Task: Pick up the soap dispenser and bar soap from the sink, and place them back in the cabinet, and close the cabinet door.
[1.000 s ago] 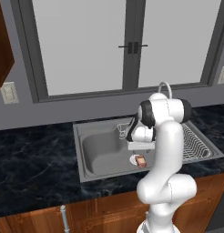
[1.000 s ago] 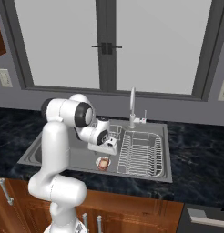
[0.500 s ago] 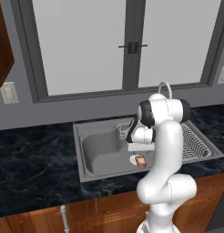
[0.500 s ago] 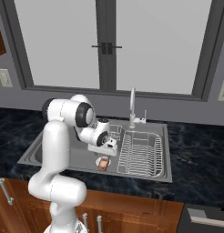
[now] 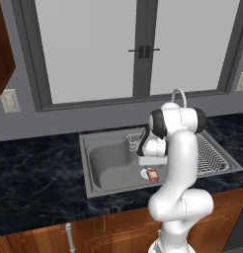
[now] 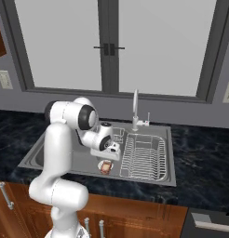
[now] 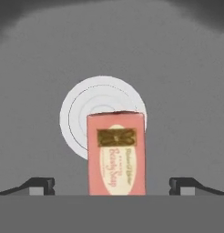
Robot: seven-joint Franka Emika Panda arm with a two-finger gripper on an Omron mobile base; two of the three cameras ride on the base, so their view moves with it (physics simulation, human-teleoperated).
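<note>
Jaws spread wide, the gripper point(image 7: 112, 185) hangs over the bar soap point(image 7: 116, 154) lying in the sink point(image 5: 108, 168).

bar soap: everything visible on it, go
The bar soap is a reddish-pink rectangular block with a cream oval label in script and a gold-brown band near one end. It lies flat on the grey sink floor, one end overlapping a white round dish. The open gripper hangs above it; the fingers straddle it without touching.
</note>
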